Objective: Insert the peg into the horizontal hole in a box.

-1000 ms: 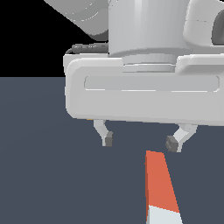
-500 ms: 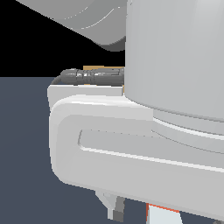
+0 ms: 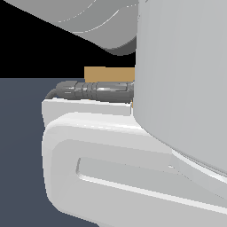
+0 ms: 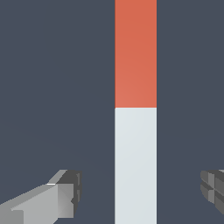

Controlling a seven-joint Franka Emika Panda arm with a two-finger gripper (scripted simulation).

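Note:
In the wrist view the peg (image 4: 135, 109) lies flat on the dark floor, orange-red along one stretch and white along the other. My gripper (image 4: 140, 194) is open, one finger (image 4: 65, 197) on each side of the white end with wide gaps, and touches nothing. The exterior view is almost filled by my grey-white hand. A strip of the tan box (image 3: 108, 73) peeks out behind it. The hole is hidden, and so is the peg in that view.
The dark blue-grey floor (image 3: 22, 150) shows at the exterior view's left. A dark cable connector (image 3: 95, 91) on my wrist lies in front of the box.
My hand has come down and much closer to the exterior camera, now blocking the fingers and the peg that showed a second ago. The tan box has come into sight behind it.

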